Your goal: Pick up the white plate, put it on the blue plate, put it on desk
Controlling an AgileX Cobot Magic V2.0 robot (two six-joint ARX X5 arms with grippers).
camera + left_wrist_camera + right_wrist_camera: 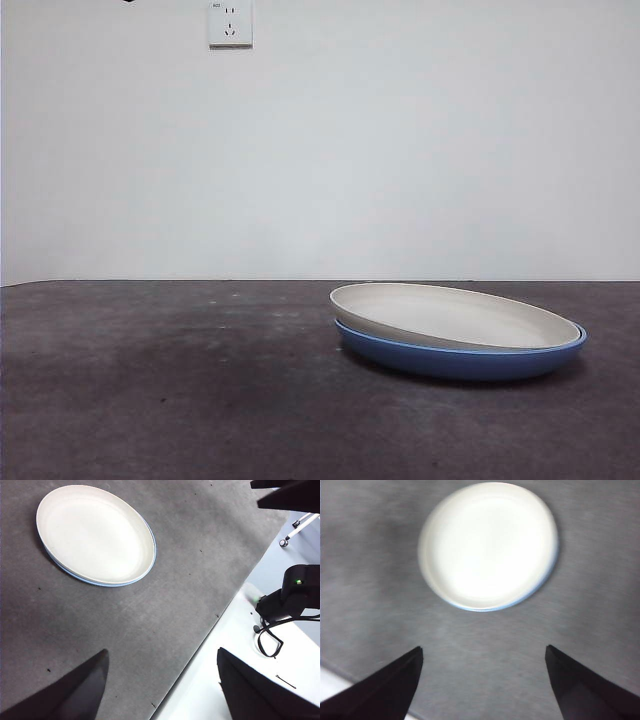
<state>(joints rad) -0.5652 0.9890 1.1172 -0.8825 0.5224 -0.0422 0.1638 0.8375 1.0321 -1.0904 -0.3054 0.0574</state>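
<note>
White plate (487, 545) atop blue plate (460, 358), clear of both jaws.

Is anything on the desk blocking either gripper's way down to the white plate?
Nothing visible does. The white plate sits tilted on the blue plate, and both wrist views show only bare desk between the open left gripper, the open right gripper and the plates.

low front, two overhead wrists
</note>
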